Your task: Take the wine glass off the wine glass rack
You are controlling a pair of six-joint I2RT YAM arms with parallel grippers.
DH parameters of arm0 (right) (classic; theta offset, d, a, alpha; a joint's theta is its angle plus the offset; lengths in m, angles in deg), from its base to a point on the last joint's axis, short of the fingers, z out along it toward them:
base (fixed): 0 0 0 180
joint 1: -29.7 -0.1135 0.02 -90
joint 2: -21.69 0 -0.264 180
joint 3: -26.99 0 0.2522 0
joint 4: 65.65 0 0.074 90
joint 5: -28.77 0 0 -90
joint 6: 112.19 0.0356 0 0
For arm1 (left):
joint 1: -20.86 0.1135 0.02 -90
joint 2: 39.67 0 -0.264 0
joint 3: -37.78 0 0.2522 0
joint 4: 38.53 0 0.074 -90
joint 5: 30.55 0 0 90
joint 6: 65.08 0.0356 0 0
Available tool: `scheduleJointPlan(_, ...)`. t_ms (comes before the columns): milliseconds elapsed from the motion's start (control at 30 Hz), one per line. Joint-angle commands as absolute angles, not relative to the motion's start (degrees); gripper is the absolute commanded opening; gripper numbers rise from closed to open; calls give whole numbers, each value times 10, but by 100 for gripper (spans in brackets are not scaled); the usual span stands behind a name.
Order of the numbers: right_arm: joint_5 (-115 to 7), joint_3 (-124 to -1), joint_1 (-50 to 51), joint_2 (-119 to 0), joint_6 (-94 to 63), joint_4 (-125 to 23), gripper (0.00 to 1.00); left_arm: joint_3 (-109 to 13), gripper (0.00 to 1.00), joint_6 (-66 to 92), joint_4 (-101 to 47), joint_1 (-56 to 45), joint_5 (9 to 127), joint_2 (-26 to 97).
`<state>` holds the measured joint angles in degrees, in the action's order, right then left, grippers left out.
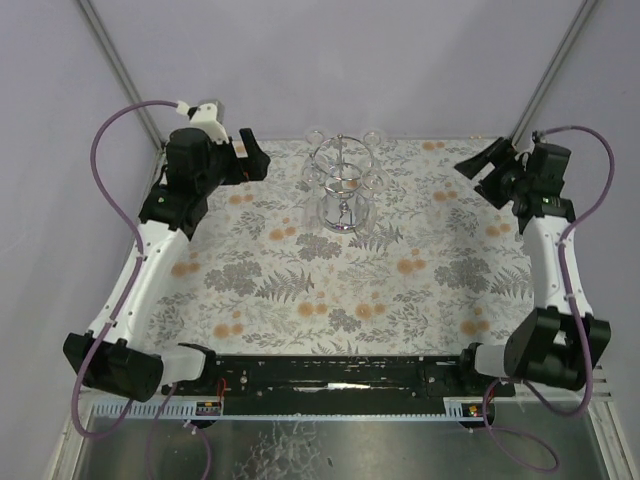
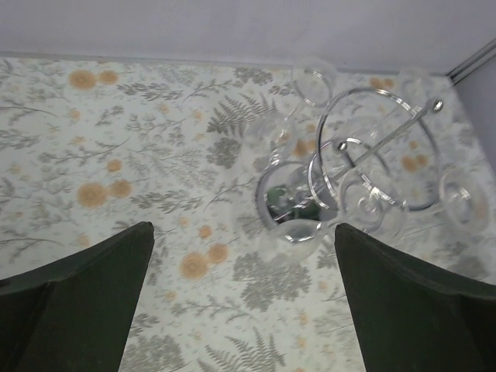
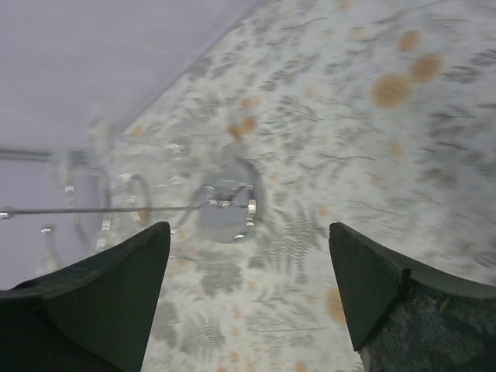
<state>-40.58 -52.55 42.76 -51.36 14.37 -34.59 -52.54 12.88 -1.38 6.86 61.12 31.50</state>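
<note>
Two arms: we see one at each side of a floral tablecloth (image 1: 300,290) printed with grey ferns and orange blooms.
Left side: the black two-finger left gripper (image 1: 252,158) is raised at about 9 o'clock from the rack, apart from it.
Left fingers: in its wrist view the left gripper (image 2: 242,226) is spread wide and has hold of nothing.
Middle: the shiny chrome wire wine glass rack (image 1: 343,190) stands upright at 12 o'clock on the cloth, near the far edge, on its round mirrored base (image 2: 291,203).
Glasses: small clear stemmed wine glasses (image 2: 374,208) sit in the looped rings at the rack's top, round feet (image 1: 372,138) uppermost. We cannot count them surely.
Right side: the black right gripper (image 1: 475,165) is raised at about 3 o'clock from the rack, well apart.
Right fingers: the right gripper (image 3: 248,225) is likewise wide apart and empty, with the rack (image 3: 225,209) blurred beyond.
</note>
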Motion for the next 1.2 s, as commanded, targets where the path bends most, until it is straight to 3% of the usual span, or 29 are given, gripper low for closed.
scheduleJointPlan(0, -179, -600, 426, -583, 260, -422, 87, -577, 100, 3, 18, 126, 768, 360)
scheduleJointPlan(267, -171, -661, 351, -652, 292, -415, 82, -592, 100, -151, -53, 210, 1000, 442)
scheduleJointPlan(500, -198, -619, 287, -661, 338, -484, 79, -583, 100, -201, -110, 212, 1053, 473)
scheduleJointPlan(633, -196, -606, 266, -665, 355, -511, 72, -558, 100, -220, -141, 213, 1077, 474)
scheduleJointPlan(1167, -163, -553, 236, -682, 390, -586, 56, -508, 100, -255, -201, 213, 1139, 472)
